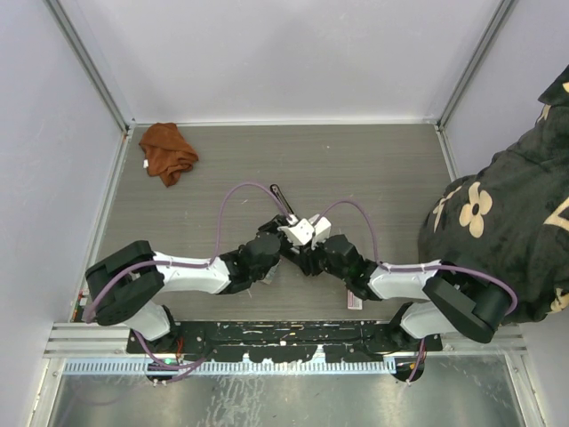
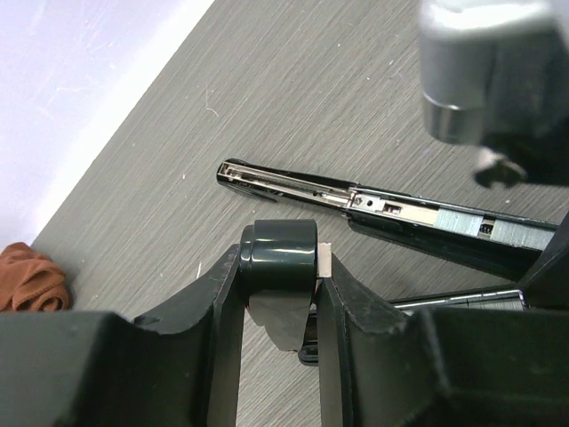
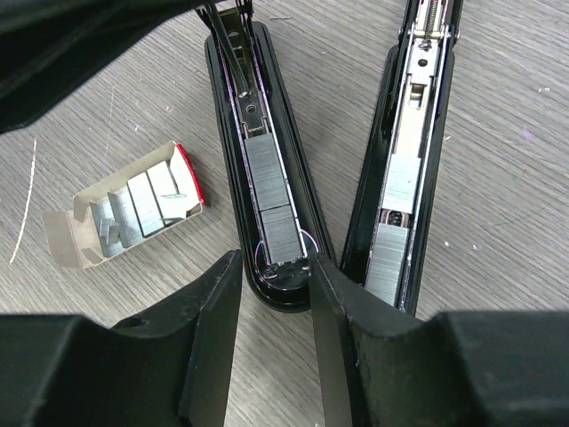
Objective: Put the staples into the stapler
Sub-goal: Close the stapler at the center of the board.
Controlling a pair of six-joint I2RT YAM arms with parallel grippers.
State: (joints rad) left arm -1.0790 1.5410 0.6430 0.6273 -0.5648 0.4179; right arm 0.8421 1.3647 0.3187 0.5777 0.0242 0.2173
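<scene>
Right jaws astride staples (image 3: 277,233) in stapler (image 3: 267,133)

Table (image 1: 373,160) is open from the stapler (image 1: 279,196) to the far cloth (image 1: 167,151); a floral garment (image 1: 498,222) apparently overhangs the right edge.

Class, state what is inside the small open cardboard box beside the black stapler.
Several silvery-grey staple strips lie in the small red-ended cardboard box; the floor beneath them is covered.

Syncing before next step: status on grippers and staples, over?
Left gripper clamped on black stapler end. Right gripper straddles loaded stapler channel, grip unclear. Spare staples in tray beside it. Second open channel close alongside.
</scene>
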